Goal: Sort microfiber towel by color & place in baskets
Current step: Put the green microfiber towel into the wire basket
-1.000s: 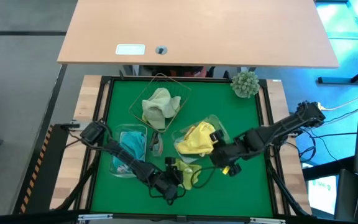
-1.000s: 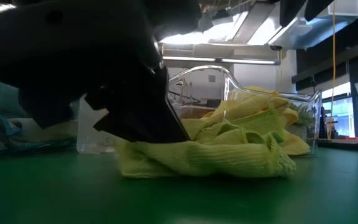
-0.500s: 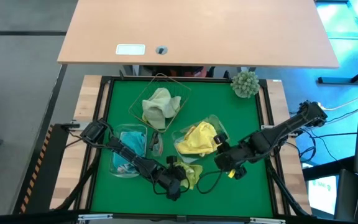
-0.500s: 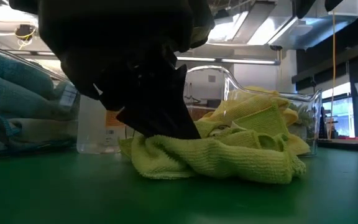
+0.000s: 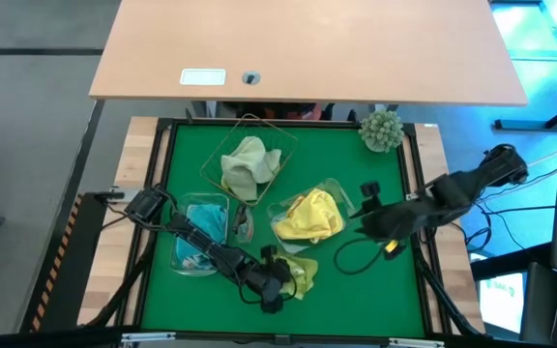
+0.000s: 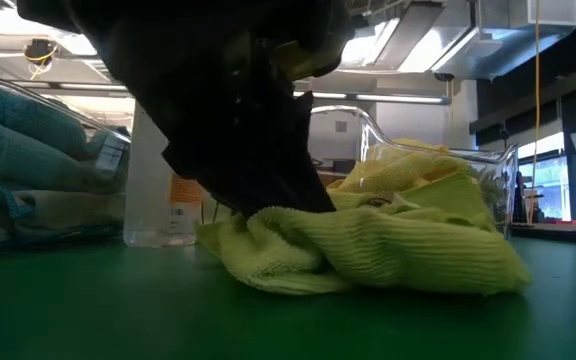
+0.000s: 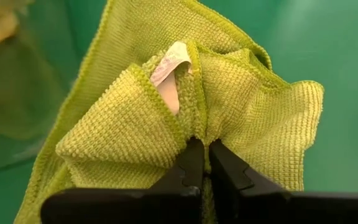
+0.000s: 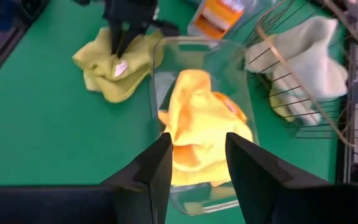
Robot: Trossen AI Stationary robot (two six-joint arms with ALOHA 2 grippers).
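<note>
Down at the near edge of the green felt table top (image 5: 375,184), the left gripper (image 5: 280,280) has its two dark fingers pinched together on a fold of the crumpled lime-green microfiber towel (image 7: 191,118), which lies on the felt just beside the clear plastic tub (image 5: 332,188) that holds the bright yellow cloth (image 5: 309,215). A small white tag (image 7: 169,62) sticks up from the pinched fold. The right gripper (image 8: 194,155) hangs above that tub with its fingers spread apart, holding nothing. Another clear tub (image 5: 177,253) on the left holds a teal blue cloth (image 5: 206,222), and the tan wire-mesh basket (image 5: 277,140) farther back holds a pale olive cloth (image 5: 245,162)
</note>
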